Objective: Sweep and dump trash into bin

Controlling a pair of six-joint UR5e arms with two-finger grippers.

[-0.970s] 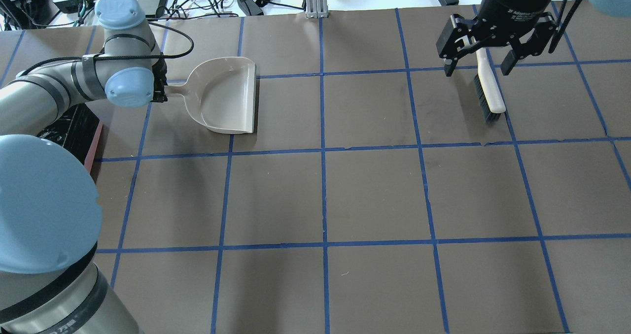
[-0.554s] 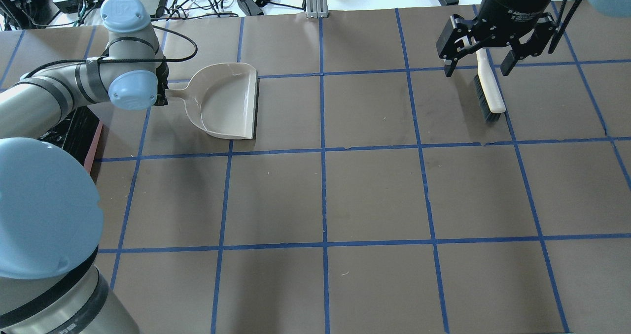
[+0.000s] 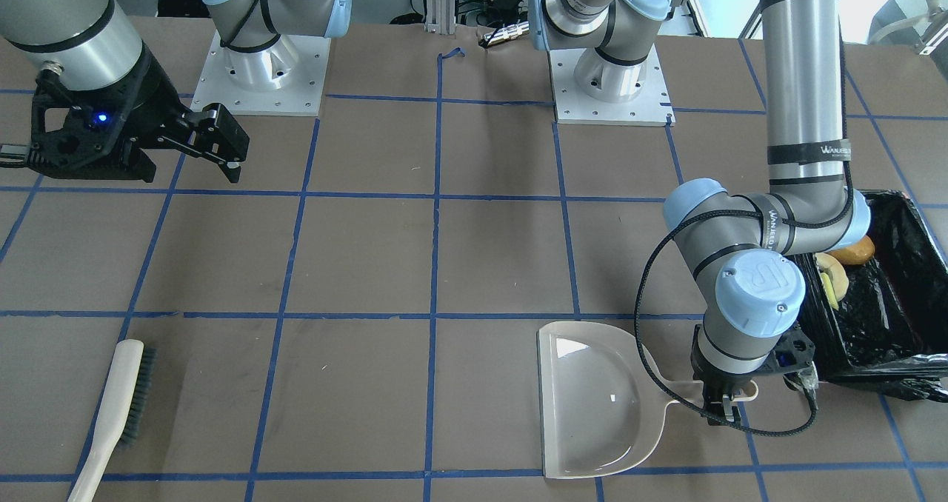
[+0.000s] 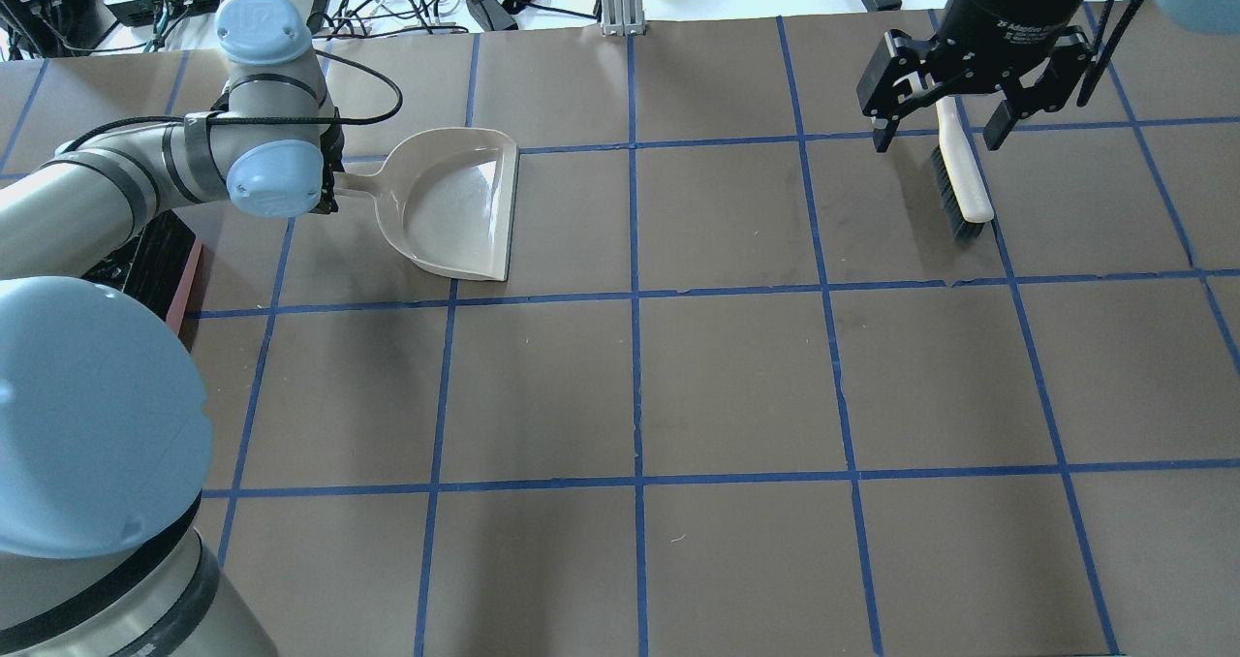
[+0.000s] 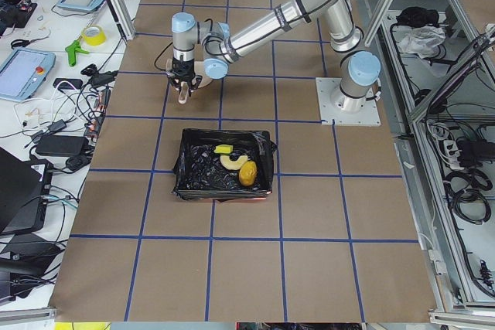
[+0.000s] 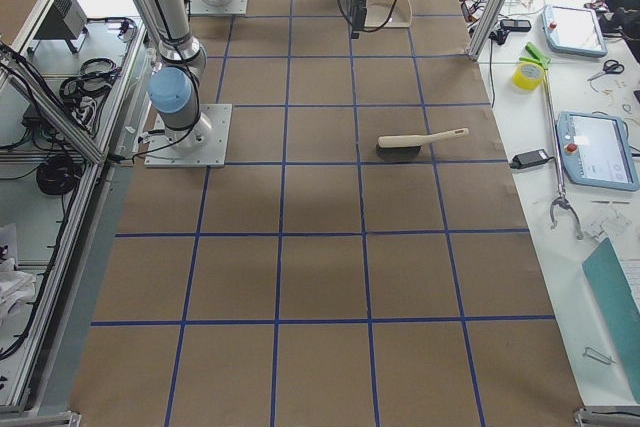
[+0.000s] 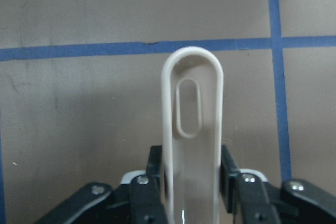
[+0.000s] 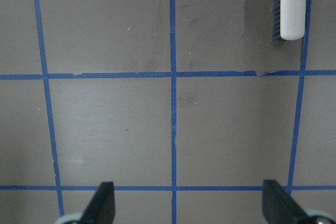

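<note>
The three trash pieces lie in the pink bin (image 3: 900,339) with its black bag: a golden-brown lump (image 3: 853,251), a tan croissant (image 3: 832,268) and a yellow-green wedge (image 3: 828,292). They also show in the exterior left view, in the bin (image 5: 189,179). My left gripper (image 4: 330,184) is opening around the handle (image 7: 192,124) of the empty beige dustpan (image 4: 455,202), which is level and low at the table. My right gripper (image 4: 945,119) is open and empty, high above the handle end of the brush (image 4: 961,180).
The brush (image 3: 118,409) lies flat on the brown, blue-taped table, far from the dustpan (image 3: 592,406). The bin (image 4: 184,284) sits beside my left arm. Cables and devices line the far edge of the table (image 4: 436,3).
My left gripper has carried the dustpan a little to the right and nearer in the overhead view. The right arm and the brush have not moved.
</note>
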